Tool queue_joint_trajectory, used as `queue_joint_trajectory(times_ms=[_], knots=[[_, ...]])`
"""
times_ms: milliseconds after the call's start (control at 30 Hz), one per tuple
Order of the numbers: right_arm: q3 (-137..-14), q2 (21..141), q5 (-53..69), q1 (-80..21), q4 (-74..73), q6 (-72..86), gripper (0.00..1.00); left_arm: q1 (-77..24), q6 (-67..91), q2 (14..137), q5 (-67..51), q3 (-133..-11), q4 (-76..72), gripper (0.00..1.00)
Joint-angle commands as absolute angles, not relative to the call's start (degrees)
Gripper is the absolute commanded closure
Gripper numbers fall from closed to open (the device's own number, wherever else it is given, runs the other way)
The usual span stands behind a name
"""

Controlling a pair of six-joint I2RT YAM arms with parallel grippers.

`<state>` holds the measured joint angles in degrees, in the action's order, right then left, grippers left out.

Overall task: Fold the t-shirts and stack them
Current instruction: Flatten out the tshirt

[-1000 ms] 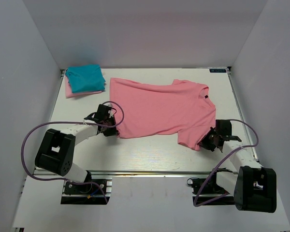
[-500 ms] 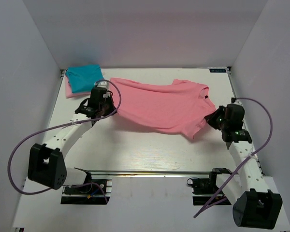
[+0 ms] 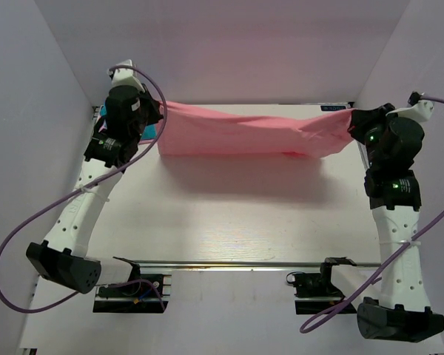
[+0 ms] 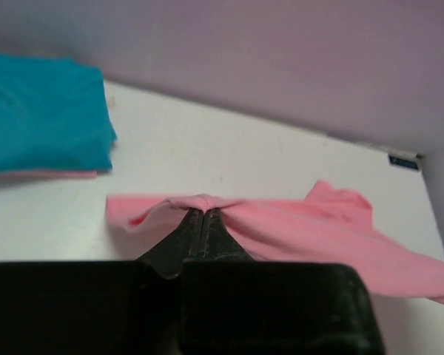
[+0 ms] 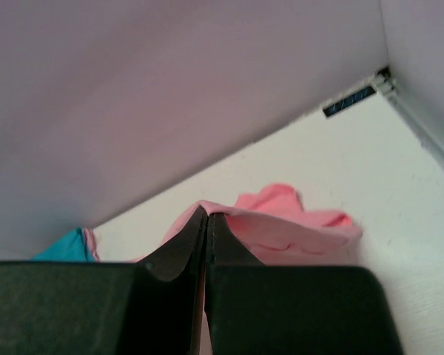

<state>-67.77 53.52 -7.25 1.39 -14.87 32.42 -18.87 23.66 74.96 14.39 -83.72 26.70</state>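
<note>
The salmon-pink t-shirt (image 3: 237, 133) hangs stretched between both grippers above the far part of the table. My left gripper (image 3: 157, 112) is shut on its left end; in the left wrist view the cloth (image 4: 296, 225) bunches over the closed fingertips (image 4: 201, 213). My right gripper (image 3: 353, 120) is shut on its right end, and the cloth (image 5: 281, 222) drapes past the tips (image 5: 209, 214) in the right wrist view. The folded teal-blue t-shirt (image 4: 41, 118) lies on the pale pink t-shirt (image 4: 44, 174) at the far left, mostly hidden behind my left arm in the top view.
White walls close in the table (image 3: 229, 214) at the back and on both sides. A small dark label (image 3: 333, 107) sits at the far right corner. Purple cables loop off both arms.
Both arms have risen and swung toward the back wall, lifting the salmon-pink t-shirt off the table. It went from lying flat to hanging stretched between the grippers.
</note>
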Motion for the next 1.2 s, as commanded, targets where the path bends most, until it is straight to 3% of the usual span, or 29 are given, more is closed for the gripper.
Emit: queue_joint_trajectory(times_ms=[0,600,1167], knots=[[-74.1,55.2,-11.8,1.6,-14.0,28.7,1.0,-18.6,20.7,75.4,17.8,-91.0,28.2,1.0],[-96.5,50.4,-18.9,1.4,-16.6,16.4,1.0,-19.2,9.1,67.2,14.7,-105.0,28.8,1.0],[-101.7,39.7,-23.7,1.1,-14.6,8.8,1.0,-18.6,9.6,53.4,6.4,-104.9,27.7,1.0]])
